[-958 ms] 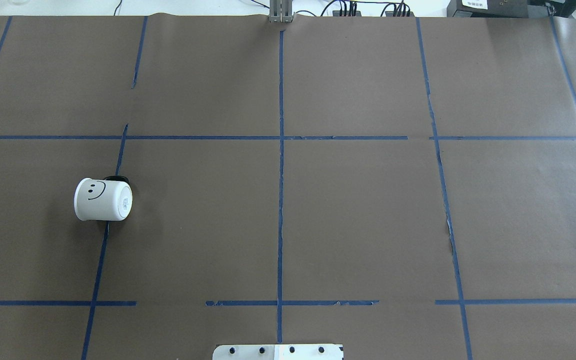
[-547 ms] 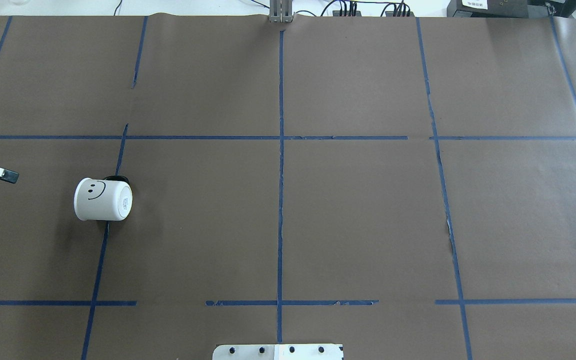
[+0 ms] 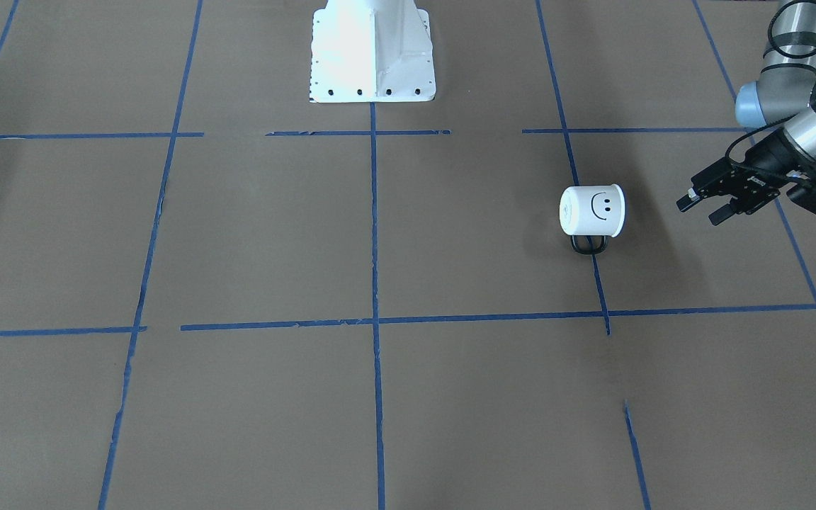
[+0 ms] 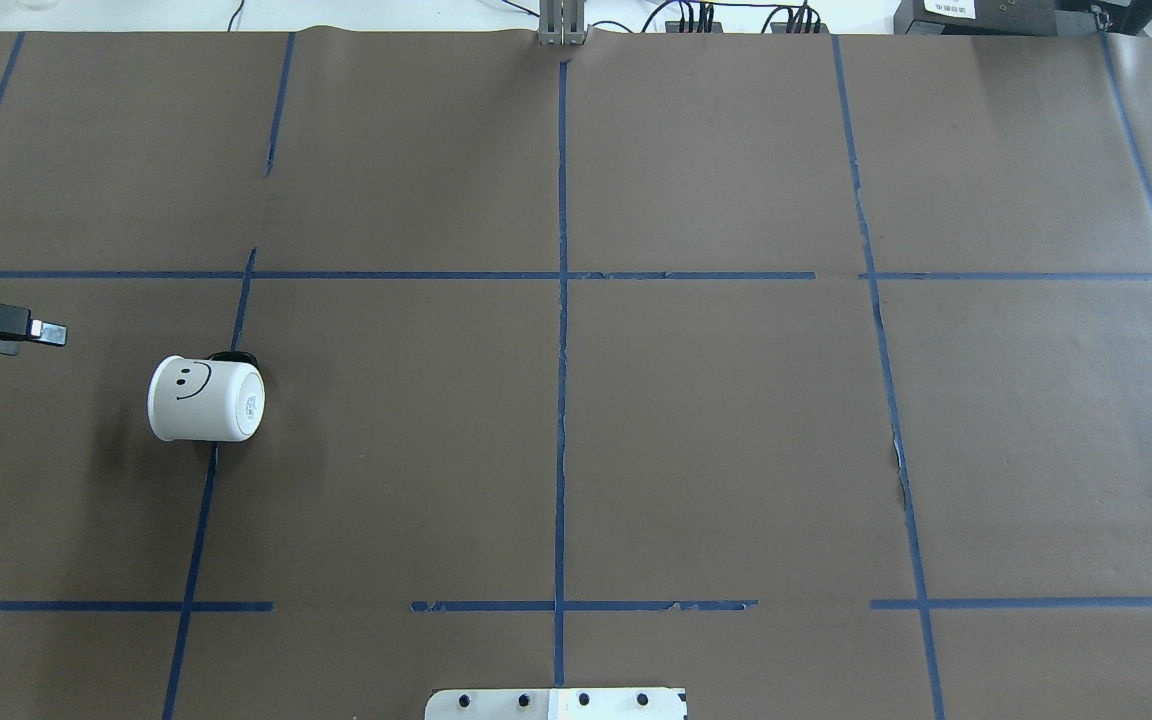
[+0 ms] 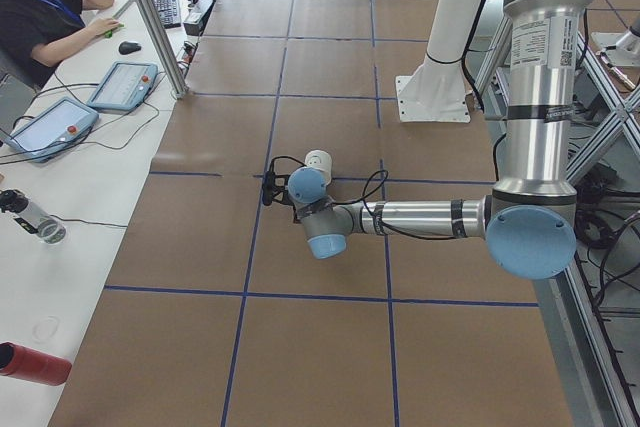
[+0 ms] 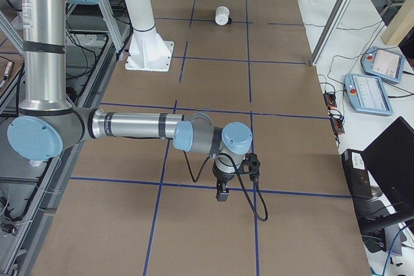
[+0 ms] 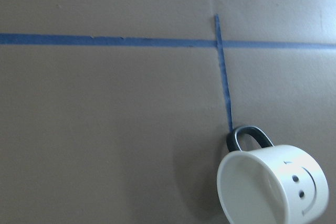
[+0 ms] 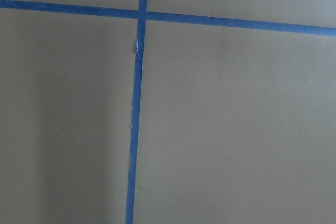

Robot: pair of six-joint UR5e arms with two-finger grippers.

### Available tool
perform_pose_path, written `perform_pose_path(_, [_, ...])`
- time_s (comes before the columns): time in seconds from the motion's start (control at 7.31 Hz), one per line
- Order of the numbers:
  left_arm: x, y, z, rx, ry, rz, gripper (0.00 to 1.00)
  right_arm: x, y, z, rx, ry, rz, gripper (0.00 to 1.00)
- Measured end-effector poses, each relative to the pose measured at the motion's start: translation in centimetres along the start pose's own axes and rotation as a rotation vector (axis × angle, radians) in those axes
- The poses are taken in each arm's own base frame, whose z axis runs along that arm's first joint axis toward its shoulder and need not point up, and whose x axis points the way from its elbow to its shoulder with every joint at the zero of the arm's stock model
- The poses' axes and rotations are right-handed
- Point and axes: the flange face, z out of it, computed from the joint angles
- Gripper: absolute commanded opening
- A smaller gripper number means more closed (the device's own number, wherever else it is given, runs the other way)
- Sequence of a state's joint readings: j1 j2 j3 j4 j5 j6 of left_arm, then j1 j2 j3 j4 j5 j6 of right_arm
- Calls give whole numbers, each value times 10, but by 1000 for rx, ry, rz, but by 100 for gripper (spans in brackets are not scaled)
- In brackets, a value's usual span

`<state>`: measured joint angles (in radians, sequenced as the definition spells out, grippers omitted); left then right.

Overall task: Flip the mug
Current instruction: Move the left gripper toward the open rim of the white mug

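Lying on side, mug [image 3: 592, 210] near left gripper [image 3: 697, 212], apart, mouth toward it

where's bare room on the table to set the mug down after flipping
Both squares flanking the centre tape line are bare brown paper. The only crowded spot is by the left tape line, where the mug lies on its side, the open left gripper close beside it, not touching.

Wht smiley mug [image 4: 204, 400] lying on side, face up.
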<state>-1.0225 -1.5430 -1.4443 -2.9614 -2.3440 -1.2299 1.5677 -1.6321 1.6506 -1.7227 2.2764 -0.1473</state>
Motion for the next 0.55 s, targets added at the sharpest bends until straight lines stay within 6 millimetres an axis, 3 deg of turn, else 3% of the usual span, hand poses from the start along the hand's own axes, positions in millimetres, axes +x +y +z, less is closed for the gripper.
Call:
perform_pose_path(0.27, [-3,28,8,8,129,-18,99,0,0,0,0,0,0,100])
perform_pose_path(0.55, [3,43,13,-11,223,-15,99,0,0,0,0,0,0,100])
